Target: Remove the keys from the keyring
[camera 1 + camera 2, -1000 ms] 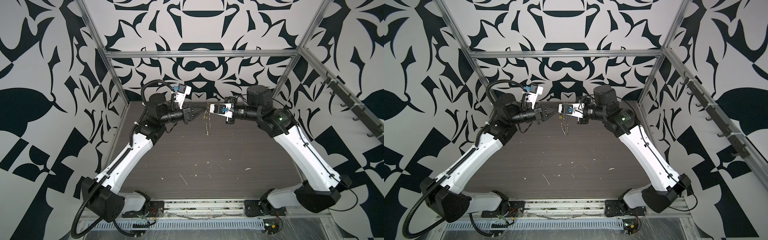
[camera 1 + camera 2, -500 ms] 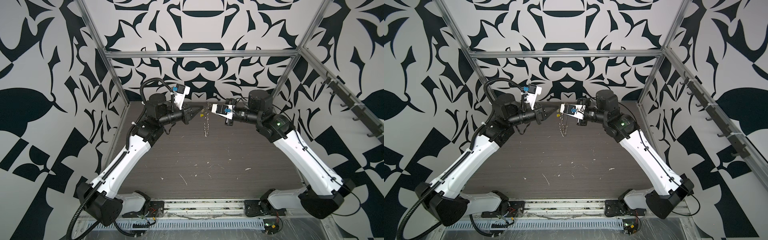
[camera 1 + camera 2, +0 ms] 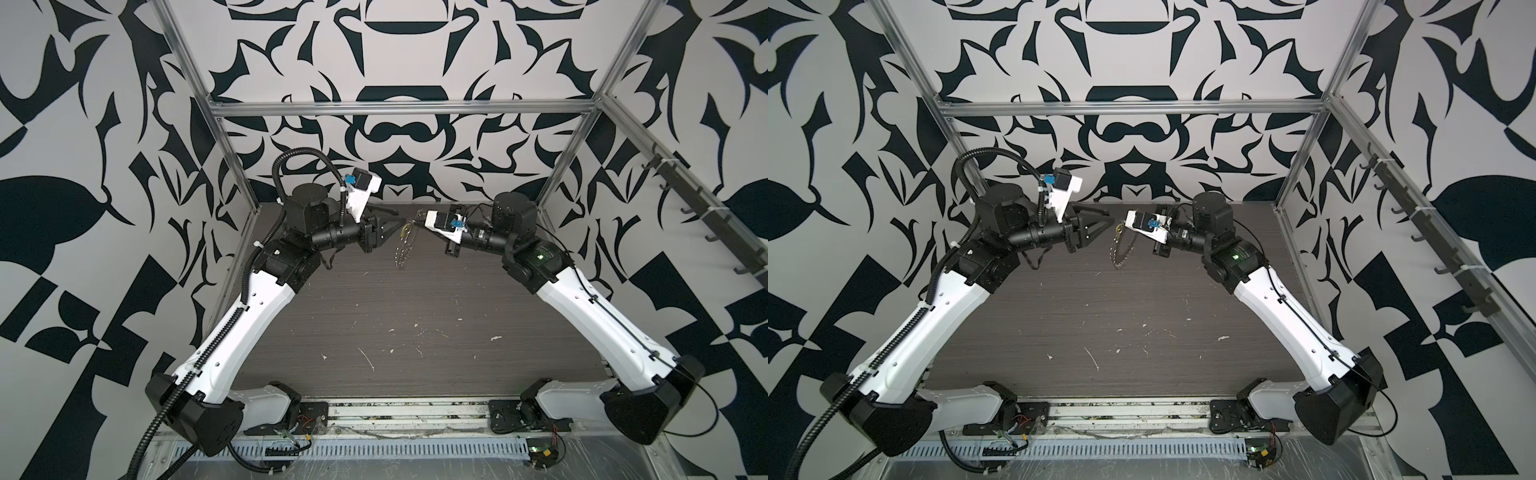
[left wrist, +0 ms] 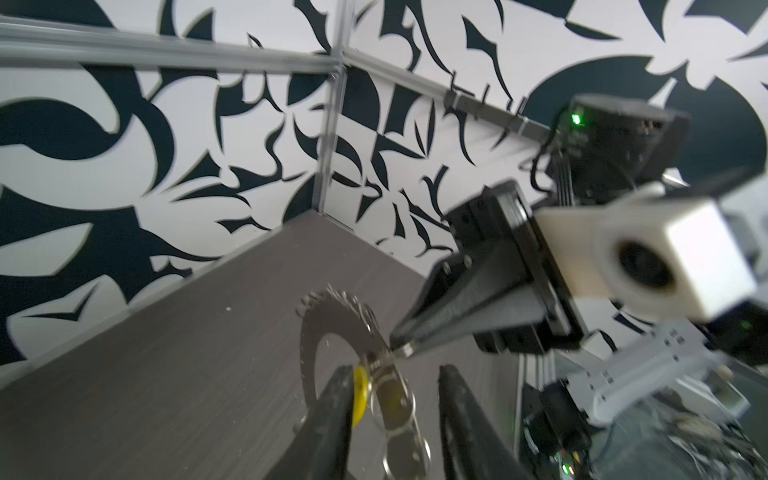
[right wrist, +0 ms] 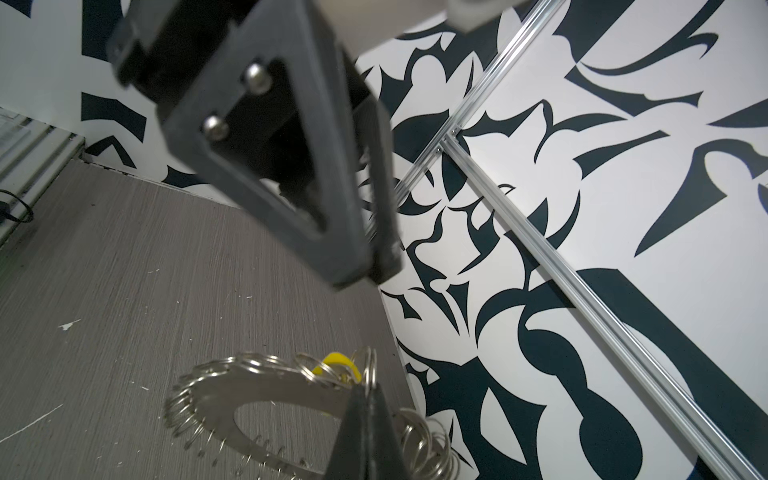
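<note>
Bright, even, diffuse light in both top views; I see only faint shadows on the dark wood-grain tabletop (image 3: 415, 316). My left wrist feed is smeared: the small yellow plastic tag (image 4: 360, 395) and white boxy camera housing (image 4: 673, 257) are soft. Right wrist feed: the thin silver metal hoop (image 5: 266, 386) glints, fairly crisp.

White arm shells (image 3: 266, 307), black joints (image 3: 309, 203), ribbed black cable (image 3: 299, 150).

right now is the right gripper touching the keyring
Touching. The right wrist view shows the right gripper shut on the rim of the keyring, with no gap visible.
</note>
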Robot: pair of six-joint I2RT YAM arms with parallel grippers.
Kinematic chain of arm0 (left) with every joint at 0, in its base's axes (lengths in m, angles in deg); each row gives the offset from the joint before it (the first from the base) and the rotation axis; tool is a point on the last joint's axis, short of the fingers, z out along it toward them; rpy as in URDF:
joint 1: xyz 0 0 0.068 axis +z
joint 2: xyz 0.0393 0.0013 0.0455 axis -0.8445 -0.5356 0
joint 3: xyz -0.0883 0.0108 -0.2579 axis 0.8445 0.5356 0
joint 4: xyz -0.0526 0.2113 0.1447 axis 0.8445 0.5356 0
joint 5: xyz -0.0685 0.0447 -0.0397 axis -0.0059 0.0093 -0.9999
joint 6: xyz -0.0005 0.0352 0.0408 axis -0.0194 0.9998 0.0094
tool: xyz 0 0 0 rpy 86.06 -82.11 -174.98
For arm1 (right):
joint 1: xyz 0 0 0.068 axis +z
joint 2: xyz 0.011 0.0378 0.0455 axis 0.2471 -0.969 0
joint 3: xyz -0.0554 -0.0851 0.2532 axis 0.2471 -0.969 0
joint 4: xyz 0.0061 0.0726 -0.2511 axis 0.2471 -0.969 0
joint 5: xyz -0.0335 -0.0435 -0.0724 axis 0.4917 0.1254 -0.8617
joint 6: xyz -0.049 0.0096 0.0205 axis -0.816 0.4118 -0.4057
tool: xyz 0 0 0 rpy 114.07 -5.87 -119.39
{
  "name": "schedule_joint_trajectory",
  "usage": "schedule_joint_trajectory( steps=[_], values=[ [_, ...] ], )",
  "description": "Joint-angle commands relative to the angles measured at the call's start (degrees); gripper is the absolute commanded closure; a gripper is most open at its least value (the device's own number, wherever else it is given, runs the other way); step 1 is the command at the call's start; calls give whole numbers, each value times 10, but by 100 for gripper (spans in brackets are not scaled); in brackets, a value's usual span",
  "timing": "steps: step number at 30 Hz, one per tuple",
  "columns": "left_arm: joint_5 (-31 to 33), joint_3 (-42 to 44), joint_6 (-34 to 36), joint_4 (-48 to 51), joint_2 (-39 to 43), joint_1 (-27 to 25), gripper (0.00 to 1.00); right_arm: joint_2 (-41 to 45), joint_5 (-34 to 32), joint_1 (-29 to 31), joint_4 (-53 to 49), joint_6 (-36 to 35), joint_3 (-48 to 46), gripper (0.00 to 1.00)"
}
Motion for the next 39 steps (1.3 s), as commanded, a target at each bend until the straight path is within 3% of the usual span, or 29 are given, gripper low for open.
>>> schedule_joint_trajectory(
  steps=[1,4,6,10,14,39],
  values=[
    [-112,44,-30,-99,27,24,56,18,58,-5,43,-14,35,100],
    [-171,73,-44,-165,43,46,49,20,77,-6,27,-35,40,100],
    [-197,79,-4,-164,54,51,47,23,85,-7,20,-48,40,100],
    [-181,80,53,-130,67,52,44,28,87,-6,7,-63,37,100],
    [-190,52,65,-86,47,51,44,31,96,-7,10,-63,36,100],
    [-213,34,0,-168,-34,36,68,29,110,12,7,-66,42,100]
  ],
)
